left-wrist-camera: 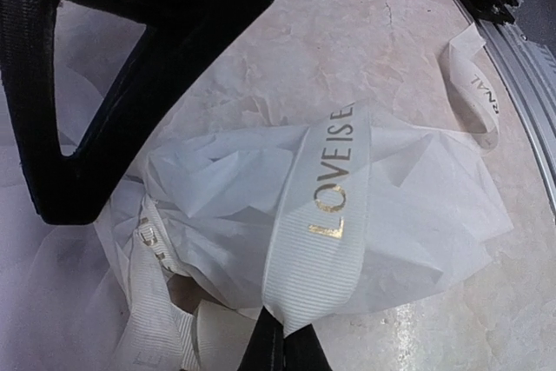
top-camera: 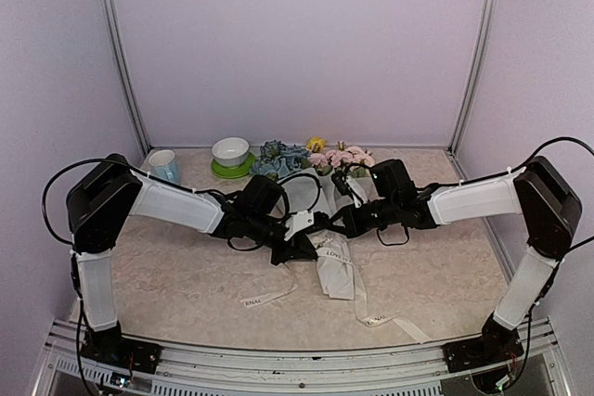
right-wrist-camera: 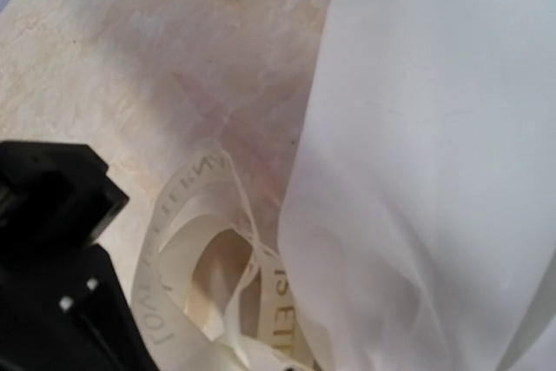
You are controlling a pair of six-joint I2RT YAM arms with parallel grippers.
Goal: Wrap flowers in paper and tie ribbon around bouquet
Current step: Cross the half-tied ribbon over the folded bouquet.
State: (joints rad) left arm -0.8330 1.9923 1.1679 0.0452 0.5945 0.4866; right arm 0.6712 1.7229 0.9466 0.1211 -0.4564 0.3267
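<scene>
The bouquet lies mid-table: blue, pink and yellow flowers (top-camera: 295, 157) point to the back, and the white paper (top-camera: 336, 274) cone points to the front. The cream ribbon (left-wrist-camera: 326, 206), with gold lettering, crosses the crumpled paper (left-wrist-camera: 434, 215). My left gripper (left-wrist-camera: 282, 347) is shut on the ribbon at the wrap's left side (top-camera: 295, 246). My right gripper (top-camera: 336, 222) is at the wrap's right side. In the right wrist view its fingertips are hidden, and a ribbon (right-wrist-camera: 195, 258) loop runs down into them beside the paper (right-wrist-camera: 434, 171). Both ribbon tails (top-camera: 388, 322) trail towards the front.
A white bowl (top-camera: 231, 149) on a green saucer (top-camera: 232, 171) and a pale blue cup (top-camera: 164, 165) stand at the back left. A metal rail (top-camera: 306, 357) runs along the front edge, and walls close in the sides and back. The right arm's black body (left-wrist-camera: 148, 58) looms near the left gripper.
</scene>
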